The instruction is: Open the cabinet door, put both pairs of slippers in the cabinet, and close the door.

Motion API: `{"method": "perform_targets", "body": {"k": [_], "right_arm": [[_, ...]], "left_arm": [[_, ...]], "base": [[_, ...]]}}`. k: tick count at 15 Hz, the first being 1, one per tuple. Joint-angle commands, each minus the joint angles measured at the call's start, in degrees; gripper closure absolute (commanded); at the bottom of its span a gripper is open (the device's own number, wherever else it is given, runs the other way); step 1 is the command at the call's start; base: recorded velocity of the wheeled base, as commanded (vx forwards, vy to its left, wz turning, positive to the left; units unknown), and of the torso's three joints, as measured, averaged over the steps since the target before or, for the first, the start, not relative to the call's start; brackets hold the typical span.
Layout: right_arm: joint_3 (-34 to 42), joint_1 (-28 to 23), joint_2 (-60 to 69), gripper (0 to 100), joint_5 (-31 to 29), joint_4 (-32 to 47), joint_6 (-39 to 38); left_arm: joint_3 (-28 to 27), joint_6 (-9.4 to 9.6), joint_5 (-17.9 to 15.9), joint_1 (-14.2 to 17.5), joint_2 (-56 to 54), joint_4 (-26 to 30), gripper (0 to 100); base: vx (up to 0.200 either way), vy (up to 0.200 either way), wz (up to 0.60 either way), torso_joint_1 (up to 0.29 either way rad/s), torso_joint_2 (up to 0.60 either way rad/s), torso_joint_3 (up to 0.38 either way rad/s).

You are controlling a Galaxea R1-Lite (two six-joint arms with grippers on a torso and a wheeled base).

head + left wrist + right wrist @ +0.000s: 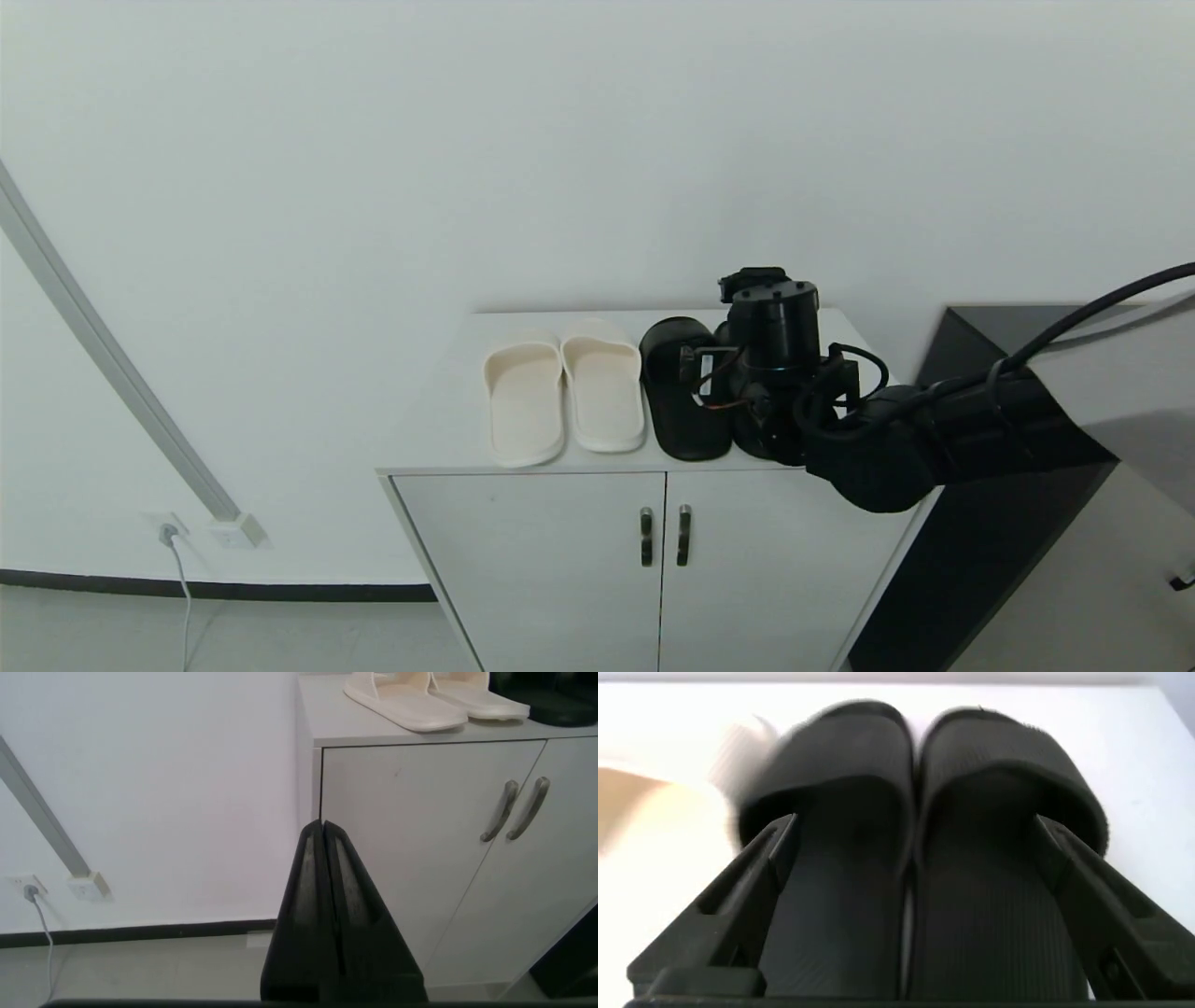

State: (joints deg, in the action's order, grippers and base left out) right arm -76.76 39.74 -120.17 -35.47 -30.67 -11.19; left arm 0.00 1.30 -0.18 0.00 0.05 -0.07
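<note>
Head view: a white two-door cabinet (439,439) stands against a white wall, with both doors shut and their two dark vertical handles (645,536) (684,534) side by side at the centre seam. Four slippers lie in a row on the cabinet top, toes toward the wall. The cream pair (602,392) is on the left. The black pair (681,401) is just beside it on the right, and its outer slipper is largely hidden by the right arm (934,420), which comes in from the right and sits over that pair.

Right wrist view: the right gripper (912,831) has its jaws spread wide, with one finger (738,905) outside each outer edge of the black slippers (990,859), so it straddles both. Whether the fingers touch the slippers cannot be told. An edge of a cream slipper (654,821) shows beside them.

Left wrist view: the left gripper (323,826) has its fingers pressed together and holds nothing. It is low in front of the cabinet (402,859), well back from it, lined up with its left front edge and apart from the door handles (500,812). The cream slippers (411,705) lie on the top above.

Other features: a grey conduit (103,355) runs diagonally down the wall to a socket (168,532) with a plugged-in cable. A dark unit (980,560) adjoins the cabinet's right side.
</note>
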Motion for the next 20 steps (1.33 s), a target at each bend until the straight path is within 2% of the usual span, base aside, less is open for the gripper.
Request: {"method": "perform_targets", "body": {"k": [1, 4, 13, 14, 20], "right_arm": [[-1.37, -1.16, -3.22, 0, 0.05, -0.09, 0.03], [-2.78, -1.51, -4.54, 0, 0.41, -0.18, 0.47], [-16.49, -3.97, -13.07, 0, 0.67, 1.84, 3.54], [-17.72, -3.97, -13.24, 100, 0.67, 2.37, 3.63], [-17.89, -3.88, -12.54, 100, 0.32, 3.78, 3.63]], "left_arm": [[0.00, -0.07, 0.01, 0.00, 0.04, -0.01, 100], [0.00, -0.07, 0.09, 0.00, 0.04, -0.01, 100], [0.00, -0.16, 0.09, 0.00, 0.04, -0.01, 100], [0.00, -0.16, 0.09, 0.00, 0.04, -0.01, 100], [0.00, -0.43, 0.01, 0.00, 0.04, -0.01, 100]], "base": [[0.000, 0.000, 0.00, 0.000, 0.00, 0.000], [0.000, 0.000, 0.00, 0.000, 0.00, 0.000], [0.000, 0.000, 0.00, 0.000, 0.00, 0.000], [0.000, 0.000, 0.00, 0.000, 0.00, 0.000], [0.000, 0.000, 0.00, 0.000, 0.00, 0.000]]}}
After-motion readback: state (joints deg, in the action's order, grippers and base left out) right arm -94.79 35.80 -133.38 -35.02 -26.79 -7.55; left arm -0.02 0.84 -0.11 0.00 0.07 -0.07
